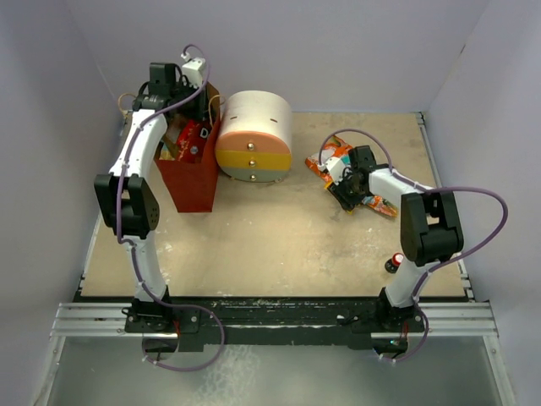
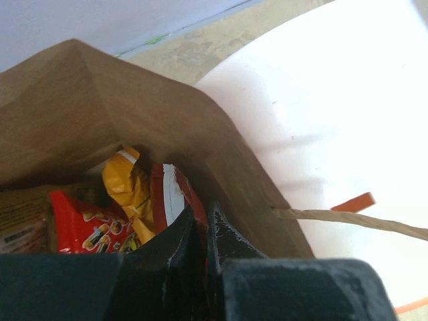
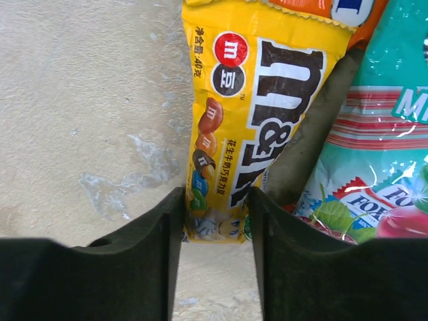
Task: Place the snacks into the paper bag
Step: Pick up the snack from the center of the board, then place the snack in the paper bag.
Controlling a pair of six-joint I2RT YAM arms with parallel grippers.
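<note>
**A:** Where do the snacks stand?

**B:** Several are down in the paper bag (image 2: pixel 80 100), which stands upright at the table's far left. A yellow M&M's packet (image 3: pixel 251 114), a teal packet (image 3: pixel 381 134) and an orange one (image 3: pixel 301 7) lie together on the table (image 1: pixel 279 245), well to the right.

**A:** And your grippers?

**B:** My left gripper (image 2: pixel 200 221) hangs in the bag's mouth. Its fingers are pressed nearly together on the edge of a red-and-white packet (image 2: pixel 170 194), so I judge that one is ready to drop. My right gripper (image 3: pixel 215 200) is spread, with the near end of the M&M's packet lying flat and uncrumpled between its fingers.

**A:** Next move?

**B:** Let go on the left, inside the bag walls. On the right, pinch the foil end firmly, lift it free of the teal packet, then carry it across past the drawer unit (image 1: pixel 254 135).
</note>
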